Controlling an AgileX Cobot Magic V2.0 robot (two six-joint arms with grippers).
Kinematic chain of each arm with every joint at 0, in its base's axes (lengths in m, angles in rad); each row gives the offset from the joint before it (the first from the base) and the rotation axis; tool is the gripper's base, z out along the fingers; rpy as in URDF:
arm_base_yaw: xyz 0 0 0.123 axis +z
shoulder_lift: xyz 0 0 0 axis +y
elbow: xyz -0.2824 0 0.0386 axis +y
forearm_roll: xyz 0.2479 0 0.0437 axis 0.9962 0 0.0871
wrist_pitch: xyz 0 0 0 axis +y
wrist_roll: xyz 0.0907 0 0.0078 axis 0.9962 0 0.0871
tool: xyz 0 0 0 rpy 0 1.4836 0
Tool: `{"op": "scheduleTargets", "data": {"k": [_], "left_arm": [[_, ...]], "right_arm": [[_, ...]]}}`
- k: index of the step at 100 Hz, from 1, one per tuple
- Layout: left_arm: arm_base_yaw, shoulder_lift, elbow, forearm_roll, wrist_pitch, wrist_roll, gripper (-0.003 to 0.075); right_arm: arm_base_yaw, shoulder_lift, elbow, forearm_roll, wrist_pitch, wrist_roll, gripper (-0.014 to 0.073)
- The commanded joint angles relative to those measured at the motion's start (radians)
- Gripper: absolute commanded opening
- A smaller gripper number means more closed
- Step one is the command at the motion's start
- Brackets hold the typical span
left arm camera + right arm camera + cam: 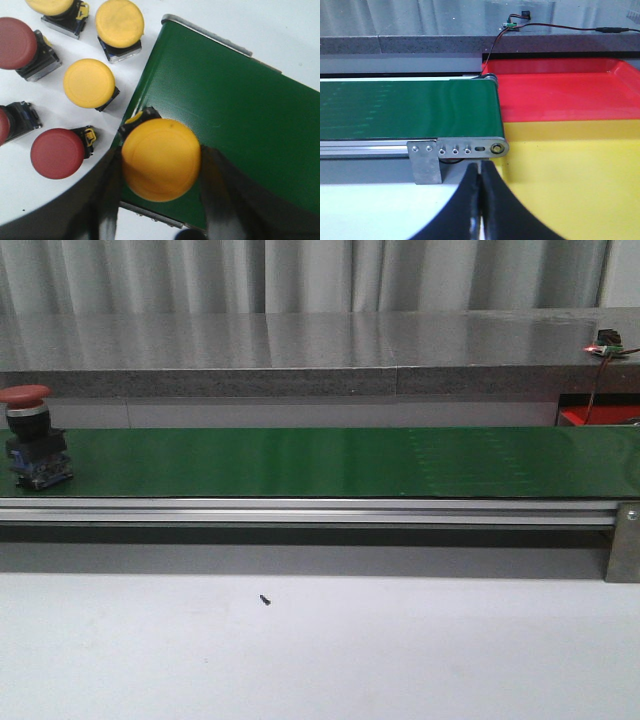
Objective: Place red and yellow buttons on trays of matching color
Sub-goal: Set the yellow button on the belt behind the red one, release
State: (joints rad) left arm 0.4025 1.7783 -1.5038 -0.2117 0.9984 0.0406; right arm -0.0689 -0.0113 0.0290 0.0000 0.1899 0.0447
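In the left wrist view my left gripper (pixel 161 162) is shut on a yellow button (pixel 161 159). Its dark fingers (pixel 107 200) press the cap from both sides over the end of the green belt (pixel 235 115). Whether the button's base touches the belt I cannot tell. A red button (pixel 27 435) stands upright on the belt (pixel 330 462) at the far left of the front view. My right gripper (pixel 480 172) is shut and empty, near the belt's other end, beside the yellow tray (pixel 570 175). The red tray (pixel 555 90) lies just beyond it.
Loose yellow buttons (pixel 90 83) (pixel 120 24) and red buttons (pixel 57 153) (pixel 17 44) lie on the white table next to the belt's end. A metal bracket (pixel 455 150) caps the belt by the trays. A small black screw (pixel 265 599) lies on the table.
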Motion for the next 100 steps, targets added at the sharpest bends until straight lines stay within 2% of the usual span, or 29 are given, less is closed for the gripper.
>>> {"op": "scheduleTargets", "data": {"k": [1,9,21,31,58,88,95,100], "left_arm": [[-0.006,-0.044,-0.035,-0.024,-0.028,0.003,0.0227],[-0.006,-0.044,-0.035,-0.024,-0.023,0.005,0.0307],[-0.006,-0.044,-0.035,-0.024,-0.023,0.007,0.0471],[-0.006,-0.044,-0.035,-0.024,-0.023,0.007,0.0535],[-0.006,-0.065,-0.035,-0.031,-0.021,0.023,0.0537],[-0.006,-0.176,-0.035,-0.031,-0.027,0.051,0.0535],[-0.008,-0.214,-0.035,-0.031,-0.017,0.06,0.0517],[-0.01,-0.244,-0.029,-0.036,-0.013,0.087,0.0477]], "right_arm": [[-0.006,-0.016,-0.018,0.0,-0.08,-0.007,-0.0123],[-0.006,-0.016,-0.018,0.0,-0.08,-0.007,-0.0123],[-0.006,-0.016,-0.018,0.0,-0.08,-0.007,-0.0123],[-0.006,-0.016,-0.018,0.0,-0.08,-0.007,-0.0123],[-0.006,-0.016,-0.018,0.0,-0.081,-0.007,-0.0123],[-0.006,-0.016,-0.018,0.0,-0.081,-0.007,-0.0123],[-0.006,-0.016,-0.018,0.0,-0.082,-0.007,-0.0123],[-0.006,-0.016,-0.018,0.0,-0.082,-0.007,-0.0123]]}}
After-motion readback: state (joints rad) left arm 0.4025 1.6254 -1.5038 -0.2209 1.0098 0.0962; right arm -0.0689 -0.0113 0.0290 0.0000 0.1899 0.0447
